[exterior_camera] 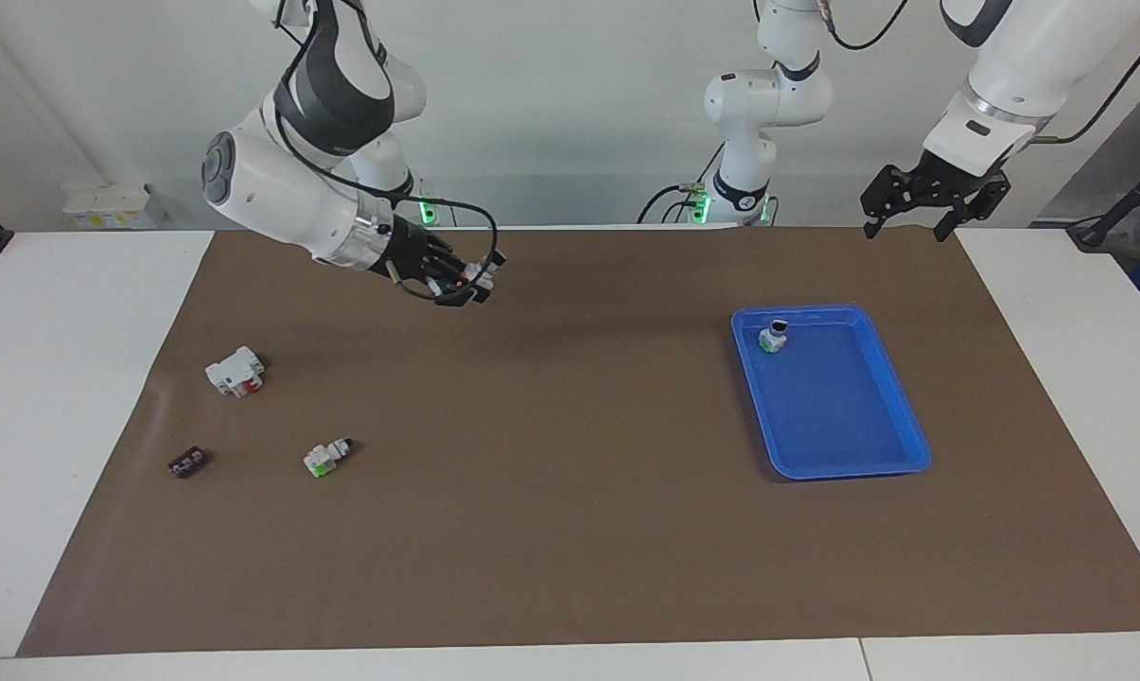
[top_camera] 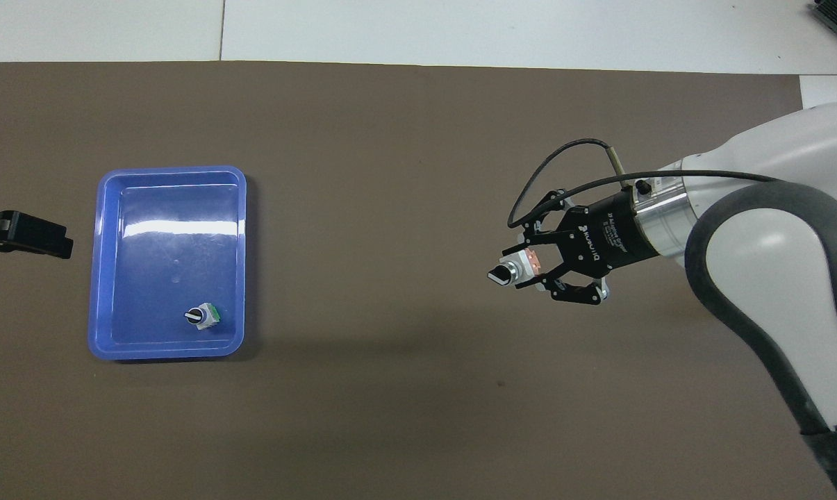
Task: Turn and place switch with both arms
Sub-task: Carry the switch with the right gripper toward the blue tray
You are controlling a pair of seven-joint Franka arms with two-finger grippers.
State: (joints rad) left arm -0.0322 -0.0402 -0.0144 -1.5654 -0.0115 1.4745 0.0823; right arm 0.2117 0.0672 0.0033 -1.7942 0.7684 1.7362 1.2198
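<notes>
Fingers (top_camera: 537, 251) of my right gripper (exterior_camera: 465, 281) are clamped on the switch (top_camera: 514, 267), which is up in the air over bare brown mat, knob tip pointing toward the left arm's end of the tabletop. I read this as the carry toward a handover, so I want the body level and the black tip and white end sticking clear of my grip, giving the other arm something to take. I'd bring it over the middle of the mat, high enough to clear everything, and not release until the second grip is firm; it is a small part and a loose pinch could let it twist.

My left gripper (exterior_camera: 915, 219) waits over the mat's edge at the left arm's end, fingers spread apart and holding nothing.

Underneath is a brown mat (exterior_camera: 570, 530) on a white tabletop (exterior_camera: 59, 359). A blue tray (exterior_camera: 910, 445) lies toward the left arm's end with 1 green-banded switch (exterior_camera: 773, 336) standing in its corner nearest the robots. Toward the right arm's end lie a white block with a red part (exterior_camera: 236, 371), another green-banded switch (exterior_camera: 325, 458) and a small dark piece (exterior_camera: 187, 462), well apart from each other. A pale wall runs along the robots' side.
</notes>
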